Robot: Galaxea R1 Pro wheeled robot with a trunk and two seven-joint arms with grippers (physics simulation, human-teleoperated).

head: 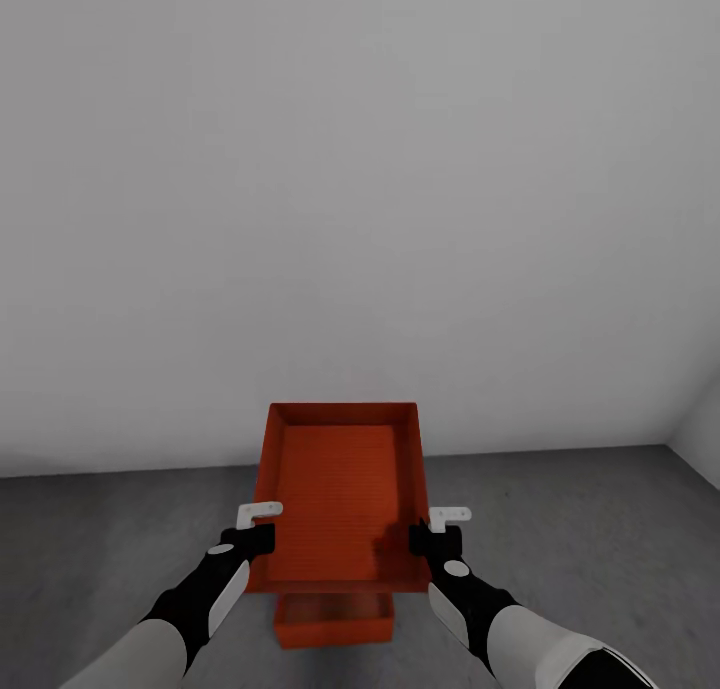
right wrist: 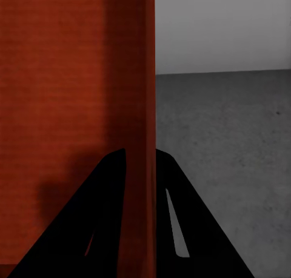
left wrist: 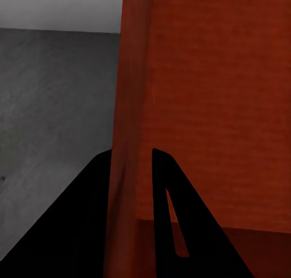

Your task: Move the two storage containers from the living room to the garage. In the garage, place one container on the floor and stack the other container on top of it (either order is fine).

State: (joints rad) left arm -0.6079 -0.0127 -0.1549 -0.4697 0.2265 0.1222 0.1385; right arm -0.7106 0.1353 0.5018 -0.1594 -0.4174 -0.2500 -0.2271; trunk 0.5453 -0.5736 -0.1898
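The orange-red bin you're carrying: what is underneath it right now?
Below the held orange-red open-top bin, the near end of a second identical orange-red bin sits on the dark grey concrete floor. The rest of that lower bin is hidden by the carried one.

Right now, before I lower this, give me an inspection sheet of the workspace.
Surface: dark grey concrete floor, bare around the bins.
Job's things: upper bin held in the air by both side walls, open top up, nothing seen inside; lower bin on the floor beneath its near end, mostly hidden.
Clutter: nothing seen.
Grippers: left claw shut on the upper bin's left wall; right claw shut on its right wall, one finger inside and one outside.
Cables: nothing seen.
Surroundings: plain white wall ahead, a corner at the far right.
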